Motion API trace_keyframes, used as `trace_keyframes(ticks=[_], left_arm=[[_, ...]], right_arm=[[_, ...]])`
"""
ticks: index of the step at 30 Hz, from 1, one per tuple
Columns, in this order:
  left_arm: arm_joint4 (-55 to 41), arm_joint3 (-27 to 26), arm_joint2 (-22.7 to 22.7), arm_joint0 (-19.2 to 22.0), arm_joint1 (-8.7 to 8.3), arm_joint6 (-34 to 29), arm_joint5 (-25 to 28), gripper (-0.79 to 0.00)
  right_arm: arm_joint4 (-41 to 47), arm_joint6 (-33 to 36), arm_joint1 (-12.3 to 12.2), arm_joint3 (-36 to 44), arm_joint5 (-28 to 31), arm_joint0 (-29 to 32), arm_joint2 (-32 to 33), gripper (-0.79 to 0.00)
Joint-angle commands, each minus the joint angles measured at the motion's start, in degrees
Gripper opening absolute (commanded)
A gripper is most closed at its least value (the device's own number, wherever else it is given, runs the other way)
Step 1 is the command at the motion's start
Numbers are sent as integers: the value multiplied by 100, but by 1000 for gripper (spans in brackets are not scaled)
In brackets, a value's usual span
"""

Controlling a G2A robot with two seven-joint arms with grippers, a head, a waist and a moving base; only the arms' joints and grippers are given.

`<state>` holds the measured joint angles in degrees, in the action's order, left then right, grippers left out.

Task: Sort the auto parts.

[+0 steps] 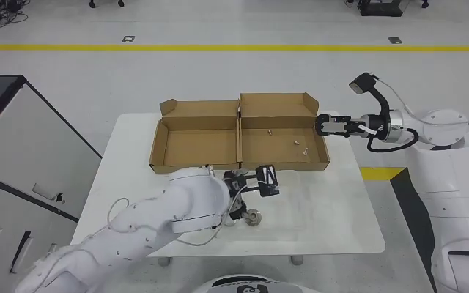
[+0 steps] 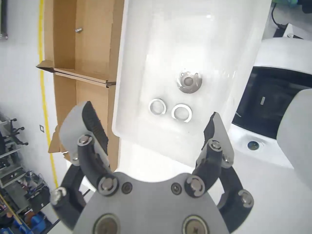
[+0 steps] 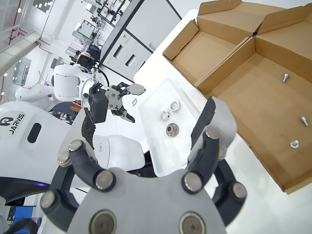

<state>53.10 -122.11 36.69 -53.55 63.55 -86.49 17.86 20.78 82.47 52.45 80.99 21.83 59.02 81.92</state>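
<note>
Left gripper [image 2: 150, 111], fingers [image 2: 93, 120] apart, beside white tray [image 2: 195, 25] rim.

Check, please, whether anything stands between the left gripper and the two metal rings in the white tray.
Nothing visible does. The left gripper is open, facing the white tray; the rings lie uncovered on its floor, the flanged disc beside them.
</note>
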Motion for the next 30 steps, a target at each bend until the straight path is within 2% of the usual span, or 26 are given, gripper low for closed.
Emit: trace_keyframes(ticks=[1,5,11,18,30], left_arm=[[-100,183,-269,332,19,-138,-144,0],[-275,583,-751,714,100,-151,-158,0],[-587,988,-1116,927,286,-72,-259,0],[-747,1721,-1351,1126,525,267,-283,0],[-865,2414,-1634,1197,791,497,-221,0]], right_arm=[[1,0,0,0,0,0,0,0],[1,0,0,0,0,0,0,0],[1,0,0,0,0,0,0,0],[1,0,0,0,0,0,0,0],[1,0,0,0,0,0,0,0]])
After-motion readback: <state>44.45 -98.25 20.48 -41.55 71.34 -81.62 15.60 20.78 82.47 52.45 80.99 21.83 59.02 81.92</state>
